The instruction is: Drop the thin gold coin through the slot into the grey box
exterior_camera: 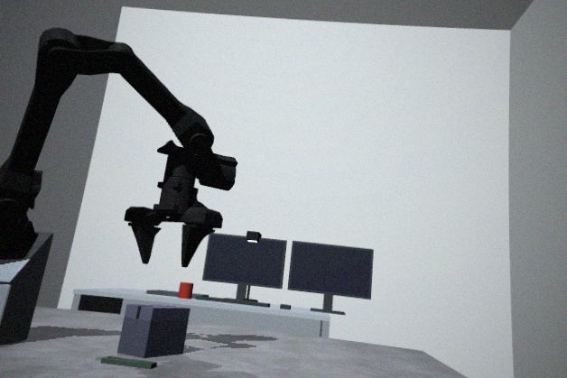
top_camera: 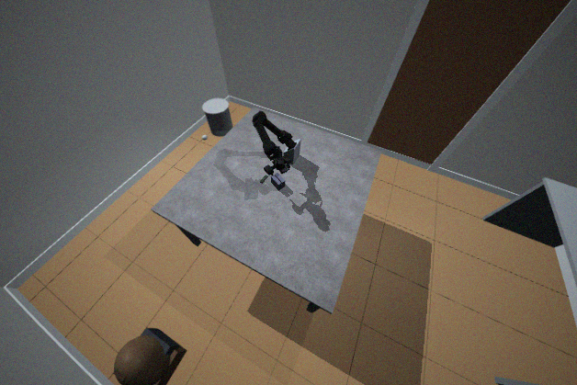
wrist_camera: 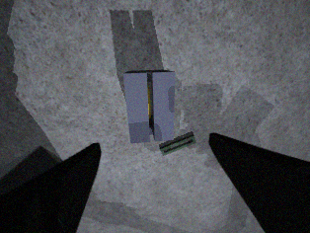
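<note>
Holder (top_camera: 264, 178) (exterior_camera: 128, 362) (wrist_camera: 178, 143): in the exterior view, lowest and leftmost, lying on the table (top_camera: 223, 212) (exterior_camera: 320, 359) (wrist_camera: 64, 49) just beside the box, its groove without the coin.
Box (top_camera: 277, 181) (exterior_camera: 153, 331) (wrist_camera: 163, 106): upright on the table, slot running along its lid.
Coin (wrist_camera: 149, 103): a gold strip visible down in the slot, inside the box.
Gripper (top_camera: 276, 169) (exterior_camera: 164, 265) (wrist_camera: 156, 142): above the box, pointing down, fingers spread wide with nothing between them.
Mug (exterior_camera: 185, 290): red, on the desk (exterior_camera: 261, 311) behind.
Monitors (exterior_camera: 331, 269): two, farthest right, side by side.
</note>
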